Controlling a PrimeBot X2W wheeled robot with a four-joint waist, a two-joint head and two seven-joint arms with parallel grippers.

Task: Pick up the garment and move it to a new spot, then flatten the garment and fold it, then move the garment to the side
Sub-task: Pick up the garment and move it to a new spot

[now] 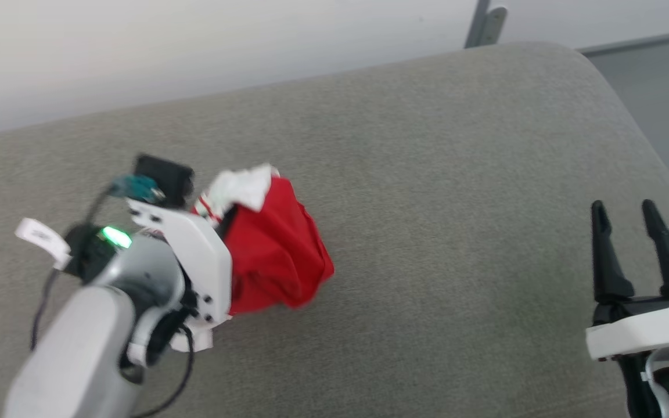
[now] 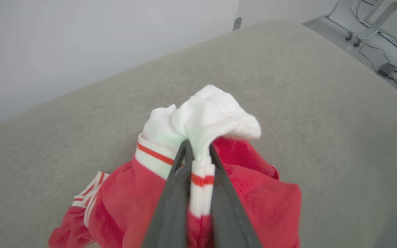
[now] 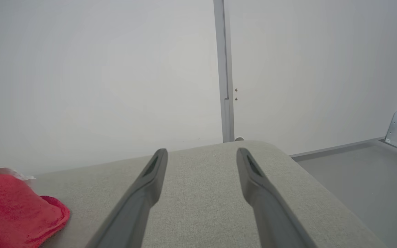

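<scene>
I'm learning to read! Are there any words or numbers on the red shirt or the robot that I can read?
No words or numbers can be read.
On the garment, bunched up in the left gripper, no lettering shows.
The white tag by the left arm's cable is too blurred to read.

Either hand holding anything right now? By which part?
Left hand is shut on the red fabric jersey shirt, pinching a white sleeve at its red-striped trim. Right hand is open, holding nothing.
</scene>
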